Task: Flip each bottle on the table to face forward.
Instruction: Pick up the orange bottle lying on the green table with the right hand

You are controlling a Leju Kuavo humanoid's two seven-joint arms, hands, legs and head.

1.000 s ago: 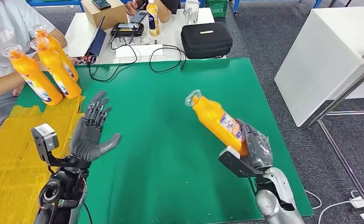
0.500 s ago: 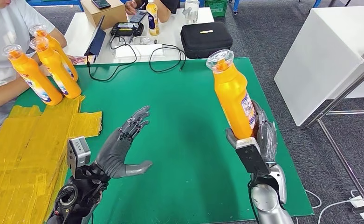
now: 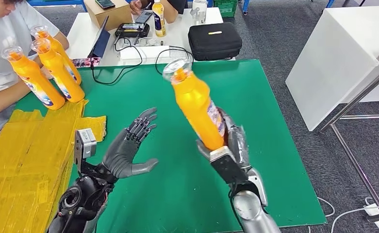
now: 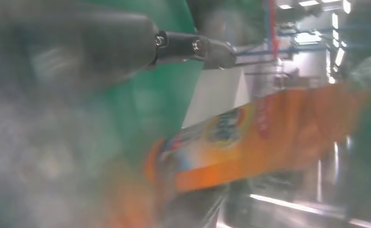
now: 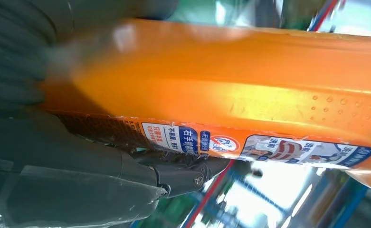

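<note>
Standing bottle (image 3: 196, 107) in right robot hand (image 3: 236, 145)

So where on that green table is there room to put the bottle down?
Bare green mat lies right of the held bottle, and between the left hand and right hand. The far-left corner is crowded with three bottles and yellow sheets.

A black case (image 3: 215, 41), a cardboard box (image 3: 108, 14) and cables (image 3: 129, 60) lie beyond the green mat (image 3: 177, 184).
</note>
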